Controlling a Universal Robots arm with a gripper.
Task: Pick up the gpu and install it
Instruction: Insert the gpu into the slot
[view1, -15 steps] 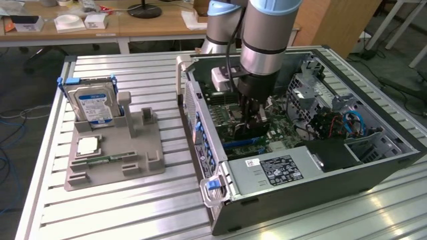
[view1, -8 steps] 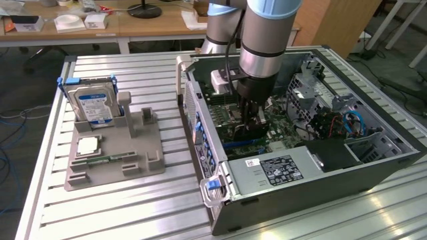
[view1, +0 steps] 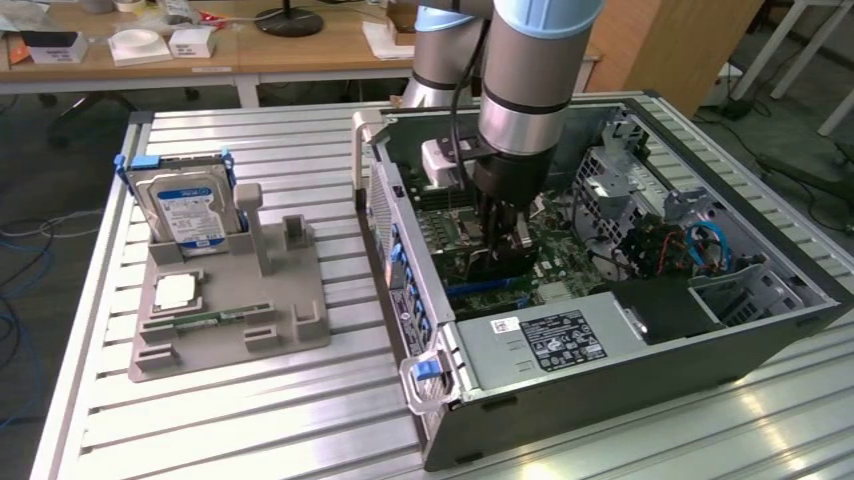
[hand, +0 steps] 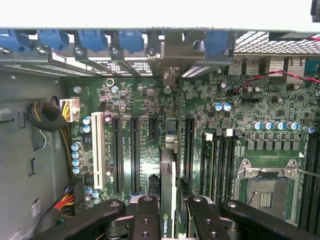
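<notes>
The arm reaches down into the open computer case (view1: 601, 370), which lies on its side on the slatted metal desk (view1: 267, 430). In the wrist view the gripper (hand: 170, 207) is clamped on the gpu (hand: 168, 165): its black fingers (hand: 146, 217) press against either face of the card, which stands on edge between them with a green-lettered label at its near end. The card runs over the green motherboard (hand: 125, 97), among the long black expansion slots (hand: 135, 150), with a white slot (hand: 98, 150) further off to one side and the bare processor socket (hand: 265, 192) to the other. Its far end points toward the case's rear wall, under the row of blue latches (hand: 95, 40). Whether the card's edge is seated in a slot cannot be told. In the exterior view the gripper (view1: 505, 235) hangs low inside the case, near the labelled power supply (view1: 561, 338). On the exterior view's left, well apart from the case, a grey holder (view1: 234, 335) carries a silver hard drive (view1: 187, 210) standing upright and a small green memory stick (view1: 200, 320) standing on its edge.
</notes>
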